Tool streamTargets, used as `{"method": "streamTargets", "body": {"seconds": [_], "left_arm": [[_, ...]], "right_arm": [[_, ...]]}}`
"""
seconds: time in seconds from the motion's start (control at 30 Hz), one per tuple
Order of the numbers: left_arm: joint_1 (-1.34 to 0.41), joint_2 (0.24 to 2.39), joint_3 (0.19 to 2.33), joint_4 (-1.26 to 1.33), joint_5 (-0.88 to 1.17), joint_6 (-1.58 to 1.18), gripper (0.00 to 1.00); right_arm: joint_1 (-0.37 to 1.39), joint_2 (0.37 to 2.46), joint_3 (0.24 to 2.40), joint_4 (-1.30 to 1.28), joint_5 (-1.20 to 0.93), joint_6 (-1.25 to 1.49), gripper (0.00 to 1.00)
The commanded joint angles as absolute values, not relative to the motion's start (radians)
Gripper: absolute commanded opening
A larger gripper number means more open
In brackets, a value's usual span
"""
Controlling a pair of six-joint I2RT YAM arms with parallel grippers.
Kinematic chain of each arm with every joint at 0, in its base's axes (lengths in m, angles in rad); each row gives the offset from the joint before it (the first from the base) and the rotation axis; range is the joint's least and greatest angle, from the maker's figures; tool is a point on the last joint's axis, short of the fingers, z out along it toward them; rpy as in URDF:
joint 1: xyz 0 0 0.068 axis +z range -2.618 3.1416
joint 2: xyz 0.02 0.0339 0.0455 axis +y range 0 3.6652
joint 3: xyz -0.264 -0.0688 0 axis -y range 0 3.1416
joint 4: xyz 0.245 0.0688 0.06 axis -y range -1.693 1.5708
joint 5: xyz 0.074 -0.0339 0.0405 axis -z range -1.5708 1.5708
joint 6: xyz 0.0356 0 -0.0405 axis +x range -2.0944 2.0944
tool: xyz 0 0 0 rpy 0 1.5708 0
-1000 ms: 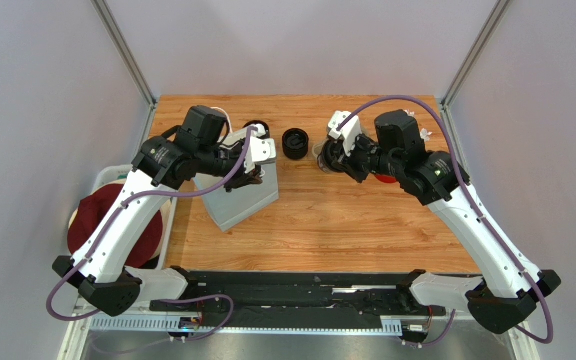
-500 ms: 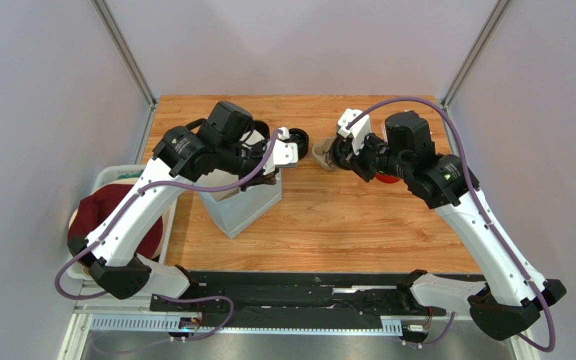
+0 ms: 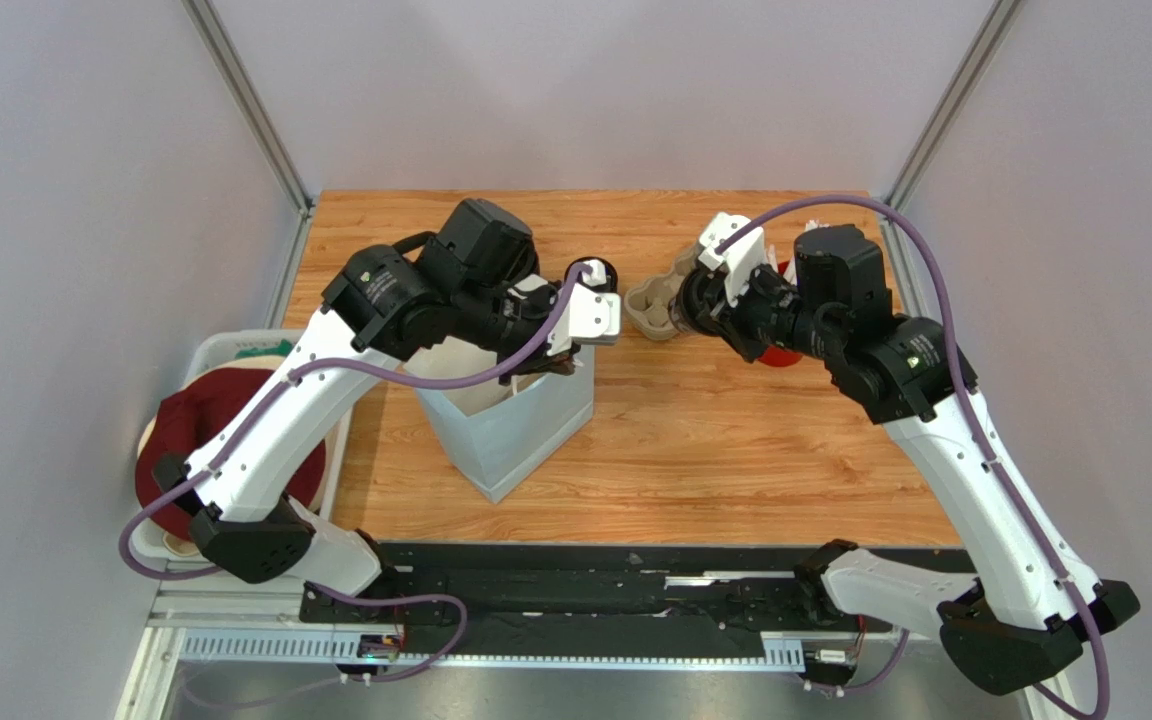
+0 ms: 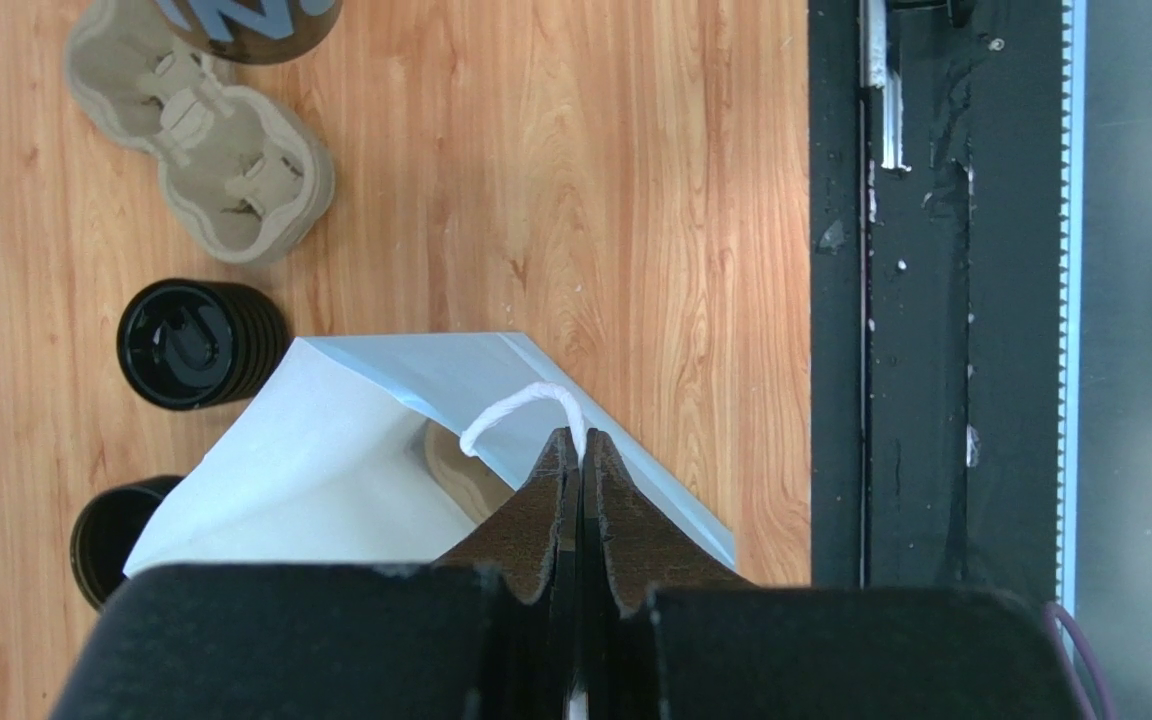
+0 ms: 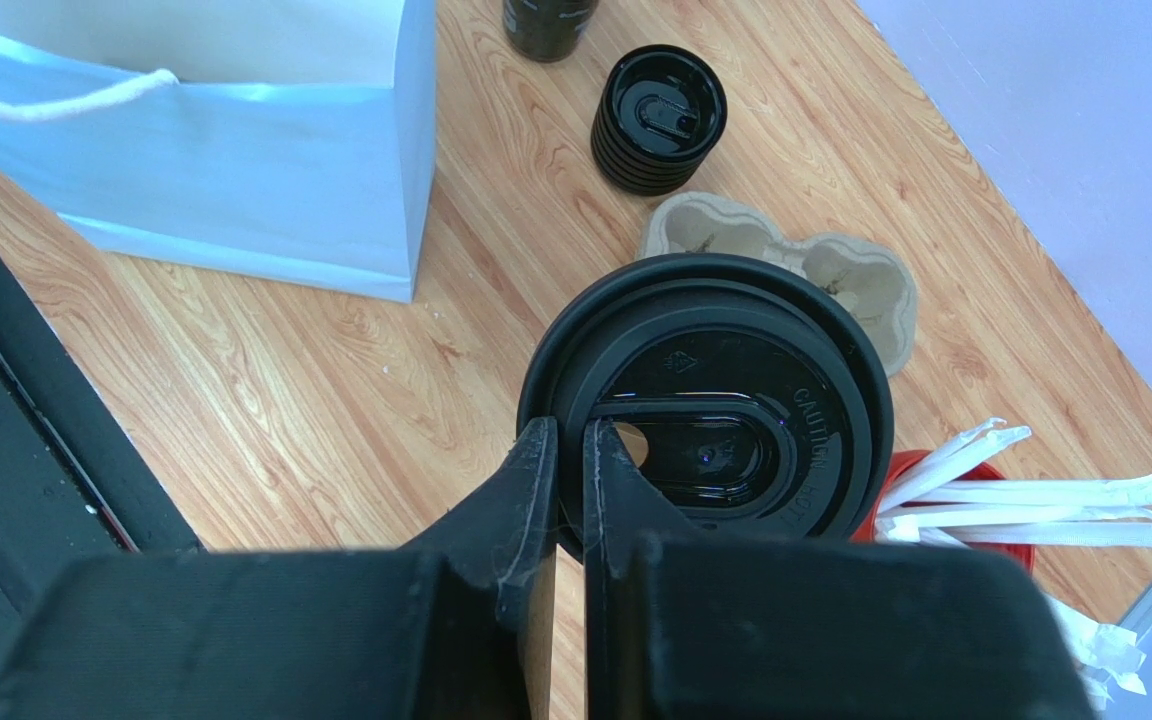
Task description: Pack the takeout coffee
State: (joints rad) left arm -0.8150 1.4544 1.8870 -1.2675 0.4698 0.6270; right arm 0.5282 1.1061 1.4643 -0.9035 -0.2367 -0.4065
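Note:
The takeout coffee (image 5: 717,405) is a black cup with a round black lid. My right gripper (image 5: 570,443) is shut on its rim and holds it above the table, over a cardboard cup carrier (image 5: 838,278). From above, the right gripper (image 3: 686,309) hides most of the cup. My left gripper (image 4: 582,450) is shut on the white string handle (image 4: 515,408) of the white paper bag (image 4: 327,465). It holds the bag (image 3: 515,428) upright with its mouth open, left of the cup. The left gripper (image 3: 552,357) is above the bag's rim.
A stack of black lids (image 5: 660,117) and another black cup (image 5: 549,23) stand behind the bag. A red holder with white packets (image 5: 1018,495) stands at the right. The cup carrier (image 3: 657,300) lies at the back middle. A white bin holding a dark red thing (image 3: 207,450) sits off the table's left edge.
My left gripper has moved the bag by its handle to the right. My right gripper has shifted a little right and back with the cup.

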Motion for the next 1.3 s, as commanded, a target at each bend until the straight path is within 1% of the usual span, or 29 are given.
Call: {"method": "streamTargets", "body": {"seconds": [0.0,0.37,0.73,0.8,0.9,1.0,1.1,1.13,1.2,1.23,1.27], "left_arm": [[-0.844,1.473,1.948,-1.276,0.502,0.603,0.00],[-0.911,1.542,2.028,-1.256,0.522,0.555,0.00],[-0.988,1.617,2.066,-1.198,0.454,0.489,0.03],[-0.992,1.634,2.083,-1.189,0.448,0.482,0.04],[-0.994,1.651,2.111,-1.181,0.442,0.474,0.09],[-0.996,1.658,2.138,-1.174,0.425,0.463,0.22],[-0.996,1.660,2.166,-1.169,0.399,0.460,0.46],[-0.996,1.658,2.171,-1.166,0.390,0.460,0.58],[-0.996,1.651,2.178,-1.161,0.367,0.457,0.68],[-0.996,1.649,2.178,-1.157,0.358,0.456,0.76],[-0.994,1.643,2.180,-1.155,0.350,0.453,0.78]], "right_arm": [[0.520,1.083,1.471,-0.867,-0.245,-0.380,0.00],[0.511,1.083,1.511,-0.864,-0.190,-0.342,0.00],[0.502,1.071,1.536,-0.862,-0.135,-0.322,0.00],[0.500,1.069,1.540,-0.862,-0.121,-0.319,0.00],[0.500,1.071,1.551,-0.862,-0.103,-0.313,0.00],[0.497,1.072,1.559,-0.864,-0.091,-0.311,0.00],[0.497,1.077,1.577,-0.868,-0.084,-0.307,0.00],[0.499,1.078,1.581,-0.868,-0.083,-0.307,0.00],[0.497,1.083,1.595,-0.873,-0.078,-0.301,0.00],[0.499,1.086,1.598,-0.871,-0.078,-0.299,0.00],[0.497,1.089,1.604,-0.873,-0.077,-0.298,0.00]]}}
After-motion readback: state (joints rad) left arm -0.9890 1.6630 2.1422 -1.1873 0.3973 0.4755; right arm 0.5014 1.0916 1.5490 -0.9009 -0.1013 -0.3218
